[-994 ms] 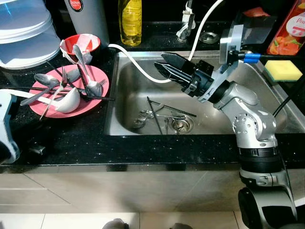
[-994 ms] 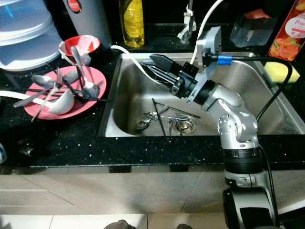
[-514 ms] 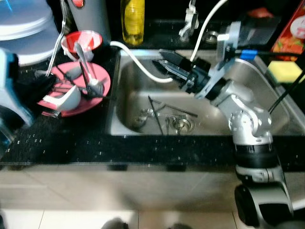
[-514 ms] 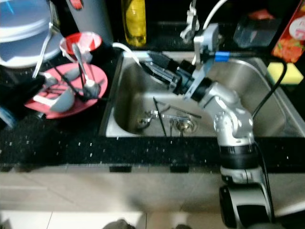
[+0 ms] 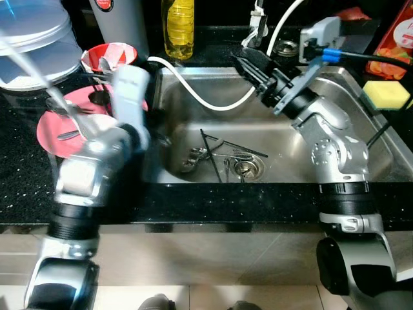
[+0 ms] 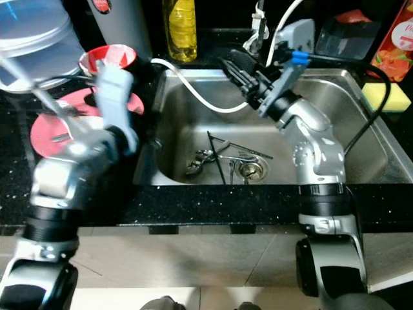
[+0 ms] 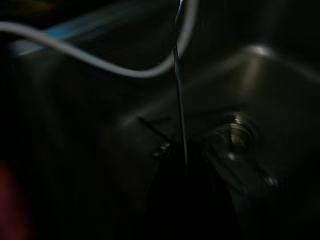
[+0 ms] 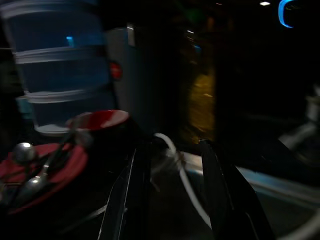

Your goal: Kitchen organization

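My left arm [image 5: 97, 161] reaches across the black counter between the pink plate [image 5: 51, 123] and the sink [image 5: 361, 129]. In the left wrist view my left gripper [image 7: 182, 170] is shut on a thin metal utensil [image 7: 179, 100] and looks down at the sink's drain [image 7: 240, 135]. Several loose pieces of cutlery [image 5: 216, 155] lie around the drain. My right gripper [image 5: 240, 61] hovers over the sink's back edge, about the middle, near the white hose [image 5: 200, 100]. It is open, and nothing sits between its fingers [image 8: 137, 165]. More spoons rest on the pink plate and in the red bowl [image 5: 106, 55].
A yellow bottle [image 5: 179, 26] and a grey canister [image 5: 126, 19] stand behind the sink. Stacked clear containers [image 5: 32, 32] fill the back left. A yellow sponge [image 5: 386, 93] and a red carton [image 5: 397, 35] are at the right. The tap [image 5: 258, 26] is beside my right gripper.
My left arm has swung from the pink plate to the sink's left edge, carrying a utensil. My right gripper has drawn back toward the tap.
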{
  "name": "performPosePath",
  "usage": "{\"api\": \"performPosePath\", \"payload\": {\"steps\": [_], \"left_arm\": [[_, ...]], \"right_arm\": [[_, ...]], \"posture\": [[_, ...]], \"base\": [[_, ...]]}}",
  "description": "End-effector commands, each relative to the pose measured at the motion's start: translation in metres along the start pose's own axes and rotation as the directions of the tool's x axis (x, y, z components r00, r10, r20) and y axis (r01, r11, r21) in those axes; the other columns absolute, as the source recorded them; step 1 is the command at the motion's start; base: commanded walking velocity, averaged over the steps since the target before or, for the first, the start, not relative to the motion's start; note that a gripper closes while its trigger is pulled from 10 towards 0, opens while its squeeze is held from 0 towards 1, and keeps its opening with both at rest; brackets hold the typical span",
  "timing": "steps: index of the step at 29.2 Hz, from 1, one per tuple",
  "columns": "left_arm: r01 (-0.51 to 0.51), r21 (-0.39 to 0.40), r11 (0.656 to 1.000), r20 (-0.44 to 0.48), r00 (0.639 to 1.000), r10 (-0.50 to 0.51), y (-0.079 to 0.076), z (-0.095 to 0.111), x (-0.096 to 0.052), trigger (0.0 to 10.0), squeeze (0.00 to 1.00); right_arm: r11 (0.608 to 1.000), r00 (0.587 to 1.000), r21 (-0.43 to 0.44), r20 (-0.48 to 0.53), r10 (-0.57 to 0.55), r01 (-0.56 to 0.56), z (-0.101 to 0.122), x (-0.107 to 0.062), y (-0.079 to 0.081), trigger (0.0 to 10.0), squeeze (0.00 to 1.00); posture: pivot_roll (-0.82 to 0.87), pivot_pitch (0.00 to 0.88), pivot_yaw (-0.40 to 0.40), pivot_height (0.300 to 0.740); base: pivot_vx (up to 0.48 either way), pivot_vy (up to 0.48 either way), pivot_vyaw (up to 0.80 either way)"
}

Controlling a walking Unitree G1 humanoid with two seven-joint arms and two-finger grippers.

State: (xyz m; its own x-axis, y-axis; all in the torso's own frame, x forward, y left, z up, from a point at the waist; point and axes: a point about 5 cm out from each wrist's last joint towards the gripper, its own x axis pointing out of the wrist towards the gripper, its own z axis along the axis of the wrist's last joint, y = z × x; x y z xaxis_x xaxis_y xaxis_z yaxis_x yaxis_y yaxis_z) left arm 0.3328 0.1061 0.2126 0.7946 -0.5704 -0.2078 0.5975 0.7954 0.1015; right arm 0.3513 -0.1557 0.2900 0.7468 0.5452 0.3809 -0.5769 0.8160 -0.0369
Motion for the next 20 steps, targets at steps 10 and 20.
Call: {"api": "performPosePath", "payload": {"steps": [10,20], "left_arm": [[0.005,0.074,0.997,-0.055,0.998,0.0,-0.009,-0.017,0.018,10.0,1.0],[0.007,0.049,0.999,0.07,0.997,-0.01,-0.007,-0.004,0.0,10.0,1.0]], "right_arm": [[0.998,0.998,-0.023,0.026,-0.055,0.055,0.001,-0.007,-0.002,10.0,0.0],[0.999,0.999,-0.012,0.029,-0.041,0.042,-0.001,-0.001,0.003,10.0,0.0]], "posture": [[0.0,0.054,0.108,0.74],[0.01,0.041,0.093,0.74]], "base": [[0.0,0.0,0.0],[0.0,0.0,0.0]]}}
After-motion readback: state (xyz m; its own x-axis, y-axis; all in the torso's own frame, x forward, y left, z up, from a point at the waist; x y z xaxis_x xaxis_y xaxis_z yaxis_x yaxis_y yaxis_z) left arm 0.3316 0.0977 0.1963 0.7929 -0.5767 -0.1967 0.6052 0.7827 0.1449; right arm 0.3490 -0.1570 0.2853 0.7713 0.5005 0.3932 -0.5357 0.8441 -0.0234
